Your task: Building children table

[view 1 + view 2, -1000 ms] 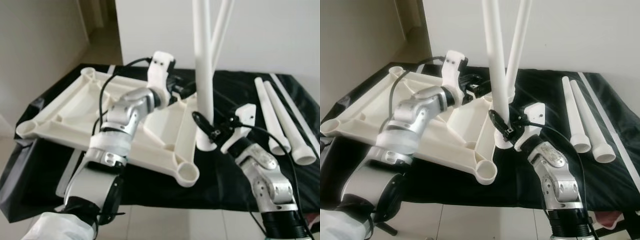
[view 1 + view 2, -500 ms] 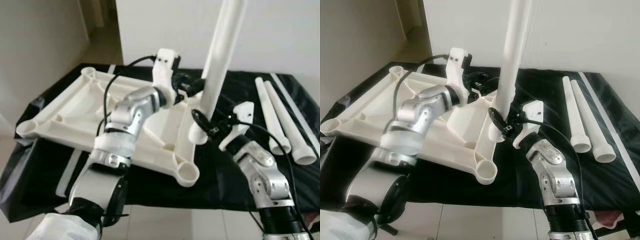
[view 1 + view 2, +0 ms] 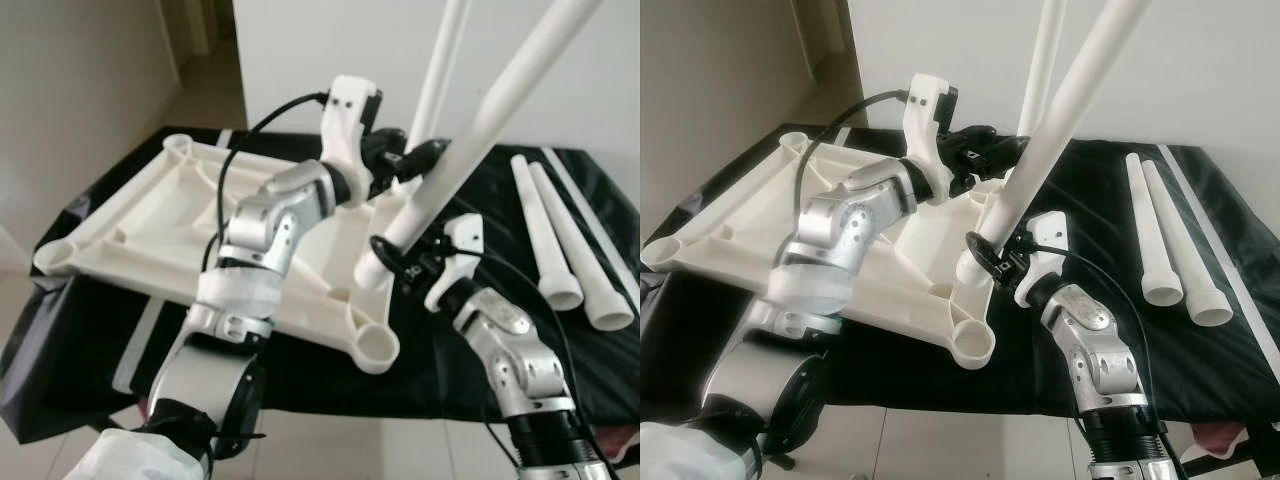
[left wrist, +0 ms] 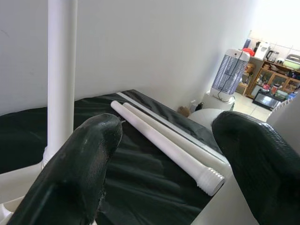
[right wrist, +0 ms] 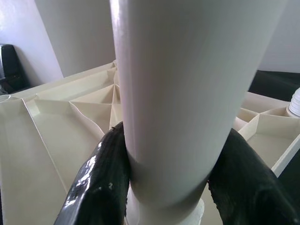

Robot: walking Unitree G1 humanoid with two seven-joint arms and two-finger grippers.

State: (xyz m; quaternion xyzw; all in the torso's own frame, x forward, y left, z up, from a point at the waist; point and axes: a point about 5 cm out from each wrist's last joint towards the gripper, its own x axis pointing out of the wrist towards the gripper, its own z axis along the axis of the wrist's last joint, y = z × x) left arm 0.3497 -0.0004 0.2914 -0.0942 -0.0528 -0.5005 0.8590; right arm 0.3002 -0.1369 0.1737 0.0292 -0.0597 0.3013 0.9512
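The cream tabletop (image 3: 150, 220) lies upside down on a black cloth. One white leg (image 3: 440, 60) stands upright in its far right corner socket. My right gripper (image 3: 395, 262) is shut on the lower end of a second white leg (image 3: 480, 130), which leans with its top to the right; its foot hangs just above the tabletop's right edge. In the right wrist view the fingers (image 5: 103, 187) clamp that leg (image 5: 187, 93) on both sides. My left gripper (image 3: 412, 160) is open between the two legs, with nothing between its fingers (image 4: 89, 164), and the upright leg (image 4: 61, 70) stands just beside it.
Two loose white legs (image 3: 545, 230) (image 3: 590, 260) lie side by side on the black cloth (image 3: 470, 370) at the right. An open corner socket (image 3: 375, 345) faces up at the tabletop's near right corner. A white wall stands behind; tiled floor lies below the near edge.
The held leg has tipped from upright to leaning right, and its foot has shifted left over the tabletop. My left gripper has risen and moved right, toward the legs.
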